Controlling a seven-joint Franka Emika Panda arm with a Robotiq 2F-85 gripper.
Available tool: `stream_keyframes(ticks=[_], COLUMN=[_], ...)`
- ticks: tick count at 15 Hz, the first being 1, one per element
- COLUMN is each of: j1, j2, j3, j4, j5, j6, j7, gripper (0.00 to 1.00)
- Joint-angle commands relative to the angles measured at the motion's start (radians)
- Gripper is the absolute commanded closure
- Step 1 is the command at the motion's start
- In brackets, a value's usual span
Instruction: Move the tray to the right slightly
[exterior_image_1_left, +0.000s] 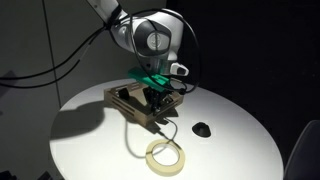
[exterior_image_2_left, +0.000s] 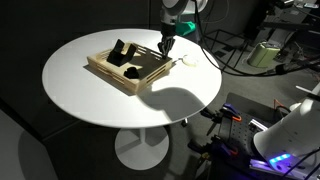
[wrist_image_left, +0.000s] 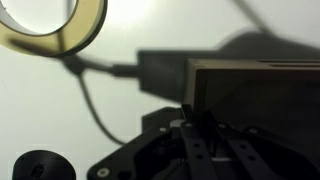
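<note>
The light-wood tray (exterior_image_1_left: 122, 97) sits on the round white table and shows in both exterior views (exterior_image_2_left: 112, 68). In the wrist view its rim (wrist_image_left: 250, 72) fills the right side. Dark items lie inside it (exterior_image_2_left: 131, 70). My gripper (exterior_image_1_left: 155, 100) is down at the tray's edge nearest the tape ring (exterior_image_2_left: 165, 45). In the wrist view its fingers (wrist_image_left: 193, 122) are close together, pinched on the tray's rim wall.
A cream tape ring (exterior_image_1_left: 166, 155) lies on the table near the tray (wrist_image_left: 55, 25). A small black lump (exterior_image_1_left: 202, 129) lies beside it (wrist_image_left: 40, 166). A thin dark shadow (exterior_image_1_left: 135, 130) runs from the tray toward the ring. The table edge (exterior_image_2_left: 60, 95) is near the tray.
</note>
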Motion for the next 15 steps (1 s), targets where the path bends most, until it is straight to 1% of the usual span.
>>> stream_keyframes(ticks=[1,15], j1=[0.009,0.011], j2=[-0.017,-0.025], j3=[-0.013,-0.070], j4=[-0.010,-0.018], j5=[0.001,-0.027], j6=[0.023,0.011], j7=[0.081,0.290], gripper=[0.97,0.97])
